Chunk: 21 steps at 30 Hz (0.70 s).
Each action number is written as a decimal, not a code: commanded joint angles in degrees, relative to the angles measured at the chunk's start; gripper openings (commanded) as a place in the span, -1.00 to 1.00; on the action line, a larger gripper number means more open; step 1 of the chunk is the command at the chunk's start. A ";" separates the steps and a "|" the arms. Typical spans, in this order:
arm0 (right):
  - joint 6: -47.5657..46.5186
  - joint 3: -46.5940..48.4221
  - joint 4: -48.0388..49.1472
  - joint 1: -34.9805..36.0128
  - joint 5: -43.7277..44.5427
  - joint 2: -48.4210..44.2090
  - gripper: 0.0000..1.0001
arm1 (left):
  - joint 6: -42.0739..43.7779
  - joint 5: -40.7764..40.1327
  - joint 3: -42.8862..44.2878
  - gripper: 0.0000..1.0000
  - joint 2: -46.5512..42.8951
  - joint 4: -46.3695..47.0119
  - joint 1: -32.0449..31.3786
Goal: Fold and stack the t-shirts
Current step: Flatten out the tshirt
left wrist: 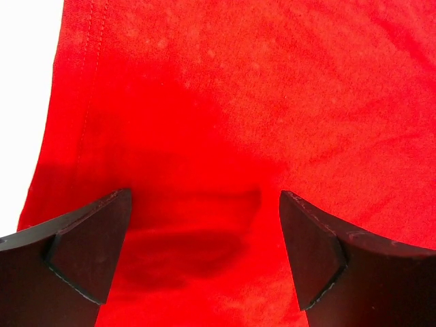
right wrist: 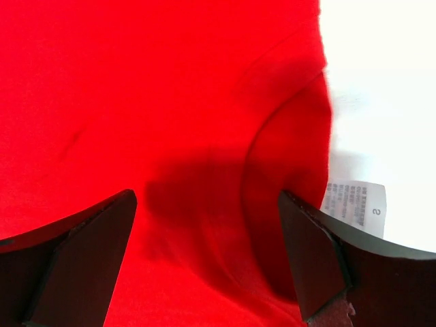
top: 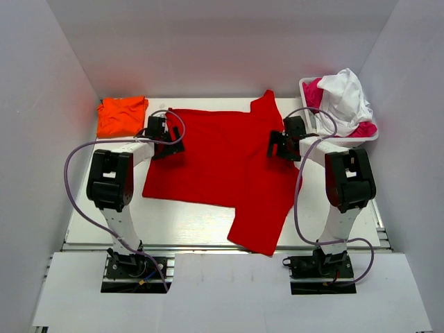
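Top external view: a white table (top: pixel 208 225) fills the floor of a white-walled enclosure. A red t-shirt (top: pixel 222 159) lies spread open across the middle of it, turned sideways, with the hem to the left and the neck to the right. One sleeve points to the far side, and the other reaches down to the table's near edge.

A white basket (top: pixel 347 141) sits at the far right corner, beside the red shirt's neck end. It holds a white garment (top: pixel 345 97) piled on a pink garment (top: pixel 316 94). An orange t-shirt (top: pixel 121 116) lies folded in a compact block at the far left corner, apart from the red one.

The left end effector (top: pixel 173 144) hangs over the red shirt's hem edge, and the right end effector (top: pixel 277 147) hangs over the neck edge. In both wrist views the dark fingers (left wrist: pixel 88 252) are spread wide with only flat red cloth between them, so neither holds anything.

Left wrist view shows a stitched hem running along bare table. Right wrist view shows the curved neckline and, by the right finger (right wrist: pixel 320 259), a small white care label (right wrist: pixel 354 208) whose print, apart from an "S", is too fine to read.
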 commanded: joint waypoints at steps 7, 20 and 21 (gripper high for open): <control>1.40 2.79 -1.59 -3.08 0.60 4.98 0.81 | -3.47 -0.60 -6.10 0.99 -4.33 -4.36 0.27; -12.30 4.20 -1.15 -1.42 -7.57 -3.71 0.81 | -2.15 -3.68 2.06 0.99 -9.77 -10.68 0.27; -14.05 2.54 -0.80 -1.23 -7.66 -5.90 0.81 | -1.54 -5.42 2.94 0.99 -10.82 -11.65 0.27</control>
